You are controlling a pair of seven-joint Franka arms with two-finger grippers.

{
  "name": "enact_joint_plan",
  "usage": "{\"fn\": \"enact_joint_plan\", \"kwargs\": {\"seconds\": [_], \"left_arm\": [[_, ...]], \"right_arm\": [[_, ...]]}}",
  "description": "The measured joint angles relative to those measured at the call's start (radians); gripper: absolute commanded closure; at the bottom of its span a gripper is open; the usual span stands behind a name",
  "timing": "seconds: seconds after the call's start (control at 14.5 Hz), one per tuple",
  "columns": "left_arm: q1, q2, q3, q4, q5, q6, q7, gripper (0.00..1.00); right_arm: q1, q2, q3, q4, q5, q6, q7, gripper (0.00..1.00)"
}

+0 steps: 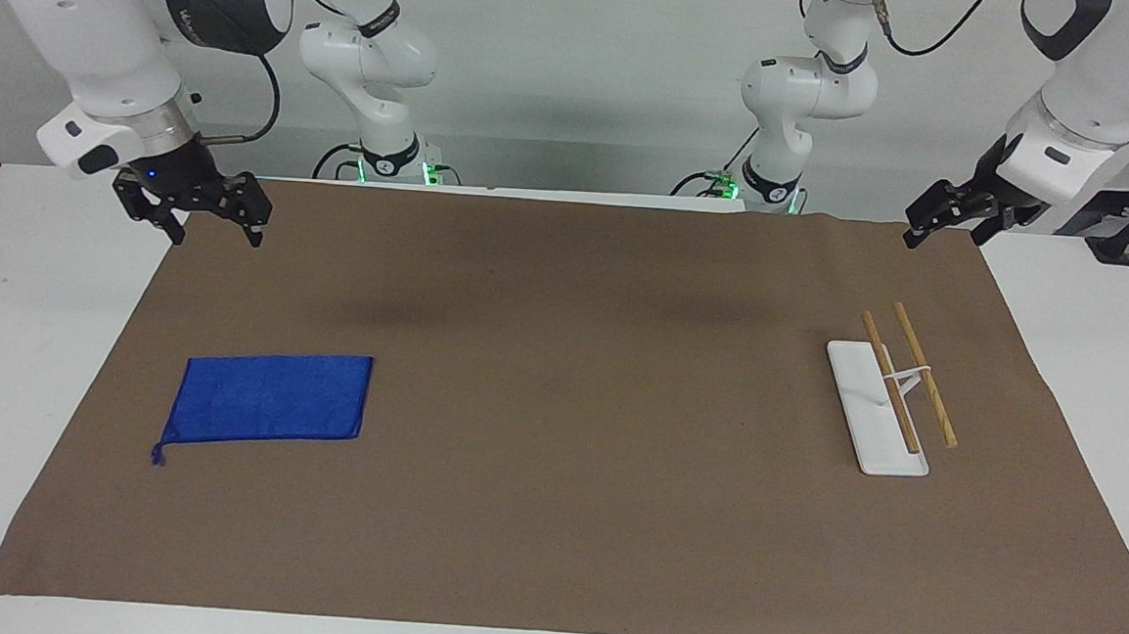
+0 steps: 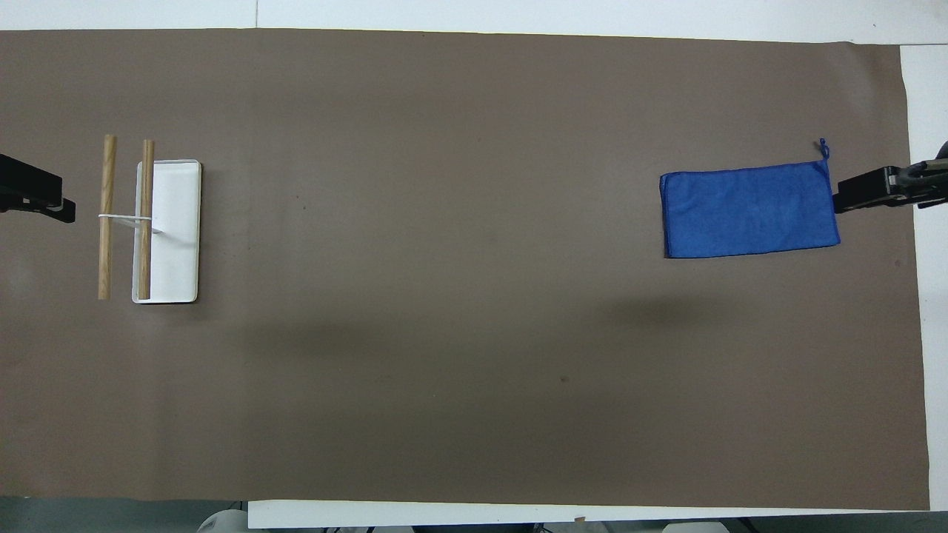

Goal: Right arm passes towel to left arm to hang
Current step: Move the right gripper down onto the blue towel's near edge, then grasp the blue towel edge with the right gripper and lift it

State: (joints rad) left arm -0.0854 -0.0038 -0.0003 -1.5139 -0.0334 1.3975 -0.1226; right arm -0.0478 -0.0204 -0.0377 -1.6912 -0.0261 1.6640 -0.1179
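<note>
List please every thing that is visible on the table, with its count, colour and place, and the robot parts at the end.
towel: one, bright blue, lying flat on the brown mat toward the right arm's end of the table, a short string tag at one corner.
rack: one, white flat base with two light wooden rods held above it, on the mat toward the left arm's end.
mat: one, brown, covering most of the white table.
right claw: one, black, fingers open, raised over the mat's edge at the right arm's end, holding nothing.
left claw: one, black and slim, raised over the mat's corner at the left arm's end, holding nothing.
</note>
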Motion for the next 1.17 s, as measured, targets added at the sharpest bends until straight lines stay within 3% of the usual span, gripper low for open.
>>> {"fn": "enact_joint_plan", "kwargs": {"seconds": [0.48, 0.83, 1.17], "left_arm": [[0.0, 0.0, 0.0, 0.0, 0.0, 0.0, 0.0, 0.0], [0.0, 0.0, 0.0, 0.0, 0.0, 0.0, 0.0, 0.0], [0.0, 0.0, 0.0, 0.0, 0.0, 0.0, 0.0, 0.0]], "right_arm": [[-0.005, 0.001, -0.004, -0.023, 0.0, 0.034, -0.019, 0.0], [-0.066, 0.057, -0.014, -0.238, 0.027, 0.374, -0.156, 0.0], [-0.11, 0.244, -0.014, -0.295, 0.103, 0.604, -0.3, 0.01]]}}
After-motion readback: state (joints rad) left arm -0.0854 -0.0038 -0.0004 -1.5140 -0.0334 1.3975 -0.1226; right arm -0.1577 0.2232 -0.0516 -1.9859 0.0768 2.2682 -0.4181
